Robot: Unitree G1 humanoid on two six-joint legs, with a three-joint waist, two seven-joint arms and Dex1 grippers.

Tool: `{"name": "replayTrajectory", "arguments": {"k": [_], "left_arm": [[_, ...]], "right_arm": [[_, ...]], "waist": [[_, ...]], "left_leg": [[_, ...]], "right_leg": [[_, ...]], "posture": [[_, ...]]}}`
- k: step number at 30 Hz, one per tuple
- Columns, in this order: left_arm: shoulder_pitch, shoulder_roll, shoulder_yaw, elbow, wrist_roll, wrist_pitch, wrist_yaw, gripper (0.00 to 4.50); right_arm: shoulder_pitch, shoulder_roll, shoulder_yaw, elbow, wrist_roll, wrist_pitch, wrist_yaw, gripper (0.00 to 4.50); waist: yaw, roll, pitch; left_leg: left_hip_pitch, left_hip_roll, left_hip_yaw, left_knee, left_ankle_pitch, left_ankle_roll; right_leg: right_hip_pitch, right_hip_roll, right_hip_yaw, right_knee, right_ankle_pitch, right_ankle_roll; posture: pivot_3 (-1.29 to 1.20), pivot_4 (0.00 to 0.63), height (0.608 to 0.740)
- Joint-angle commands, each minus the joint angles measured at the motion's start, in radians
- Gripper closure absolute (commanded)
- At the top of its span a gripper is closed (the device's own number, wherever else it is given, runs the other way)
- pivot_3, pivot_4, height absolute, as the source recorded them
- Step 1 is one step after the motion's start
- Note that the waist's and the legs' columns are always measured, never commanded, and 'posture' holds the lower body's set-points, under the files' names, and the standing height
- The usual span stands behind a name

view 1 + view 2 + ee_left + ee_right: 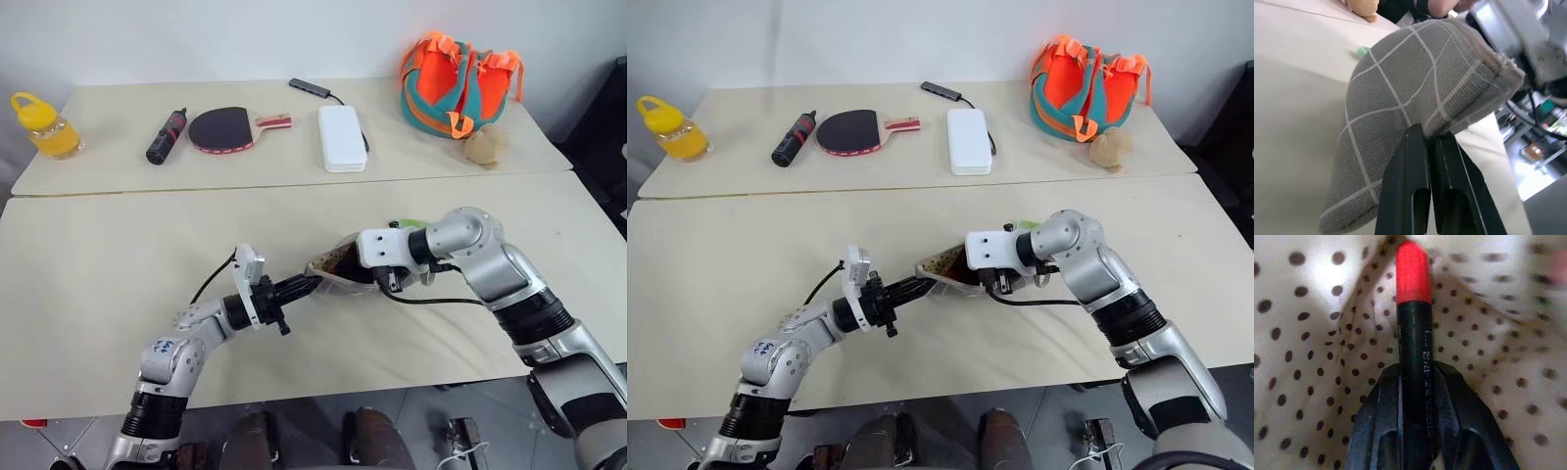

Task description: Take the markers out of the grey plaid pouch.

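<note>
Pinching item: left gripper (pixel 1429 147), fingers pressed together on the fabric edge of the grey plaid pouch (pixel 1415 93), holding that end lifted off the near table (pixel 98 294). Pouch position: middle of the near table, between the two grippers, its open mouth turned toward the right arm, beige dotted lining (pixel 1312 333) exposed inside.

Right gripper (pixel 1415 377): reaching into the pouch mouth, its two black fingers closed on a dark marker with a red end (pixel 1414 323); the red tip points deeper into the pouch, surrounded by lining.

Pale mint green marker (pixel 1362 50): a small part shows on the table just beyond the pouch; a green sliver also shows behind the right gripper in the head views (pixel 411 224). Whether it touches the pouch cannot be told.

Far table (pixel 118 166), left to right:
- yellow bottle (pixel 41 125), near the left edge
- thick black-and-red cylinder (pixel 167 136), lying at a slant
- table tennis paddle (pixel 227 128), just beside the cylinder, handle toward the right
- white hard rectangular case (pixel 342 137)
- dark adapter with cable (pixel 312 89), behind the case
- orange and teal bag (pixel 458 83)
- tan plush toy (pixel 484 146), just in front of the bag
</note>
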Motion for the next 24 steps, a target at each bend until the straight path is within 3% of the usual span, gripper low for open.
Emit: {"name": "replayTrajectory", "arguments": {"k": [1, 6, 14, 19, 24], "left_arm": [[-0.028, 0.033, 0.061, -0.022, 0.002, -0.013, 0.015, 4.5], [-0.049, 0.065, 0.066, -0.013, 0.03, -0.042, 0.007, 4.5], [-0.1, 0.056, 0.092, 0.074, 0.165, -0.272, 0.037, 4.5], [-0.113, 0.184, 0.174, 0.156, 0.258, -0.442, 0.021, 4.5], [-0.133, 0.251, 0.274, 0.234, 0.303, -0.566, 0.074, 4.5]], "right_arm": [[0.0, -0.059, -0.124, -0.093, 0.106, 0.041, 0.028, 3.99], [0.016, -0.112, -0.198, -0.178, 0.208, 0.102, 0.043, 3.99], [-0.053, -0.022, -0.266, -0.227, 0.347, 0.16, -0.046, 3.99], [-0.086, 0.07, -0.409, -0.199, 0.529, 0.256, -0.149, 3.99], [-0.035, 0.01, -0.401, -0.149, 0.47, 0.191, -0.16, 3.99]], "waist": [[0.002, 0.0, 0.0], [0.005, 0.0, 0.0], [0.009, 0.0, 0.0], [0.012, 0.0, 0.0], [0.024, 0.0, 0.0]], "left_leg": [[0.0, 0.0, 0.0, 0.0, 0.0, 0.0], [-0.002, 0.0, -0.001, -0.002, 0.0, 0.0], [-0.002, 0.0, -0.001, -0.003, 0.0, 0.0], [-0.003, 0.0, 0.0, -0.004, 0.0, 0.0], [-0.005, -0.001, 0.0, -0.005, -0.001, 0.0]], "right_leg": [[0.0, 0.0, 0.0, -0.001, 0.0, 0.0], [0.0, 0.0, -0.002, -0.004, 0.0, 0.0], [-0.001, 0.0, -0.002, -0.006, 0.0, 0.0], [-0.003, 0.0, -0.002, -0.005, 0.0, 0.0], [-0.003, 0.0, -0.003, -0.007, 0.0, 0.0]], "posture": [[0.0, 0.15, 0.74], [0.0, 0.15, 0.74], [0.0, 0.15, 0.74], [0.0, 0.15, 0.74], [0.0, 0.15, 0.74]]}}
